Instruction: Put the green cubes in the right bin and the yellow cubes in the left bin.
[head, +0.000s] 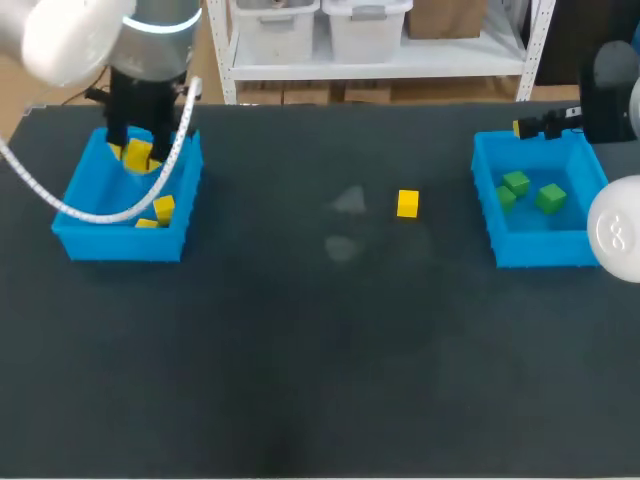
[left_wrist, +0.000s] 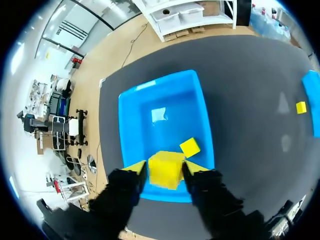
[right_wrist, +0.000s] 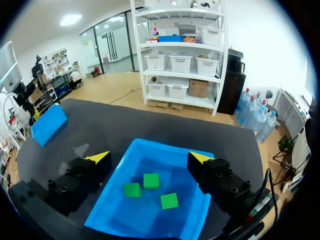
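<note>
The left gripper (left_wrist: 165, 170) is clamped on a small yellow cube (left_wrist: 167, 164) over the blue plastic left bin (left_wrist: 167, 97), near the table's (head: 300, 380) far left corner, likely ready to drop it among the loose yellow cubes (left_wrist: 190, 147) inside. The right gripper (right_wrist: 150, 158) hangs spread and empty over the blue plastic right bin (right_wrist: 127, 216), by the table's right edge, which holds three green cubes (right_wrist: 151, 180). Another yellow cube (head: 407, 203) lies mid-table, well apart from both bins.
</note>
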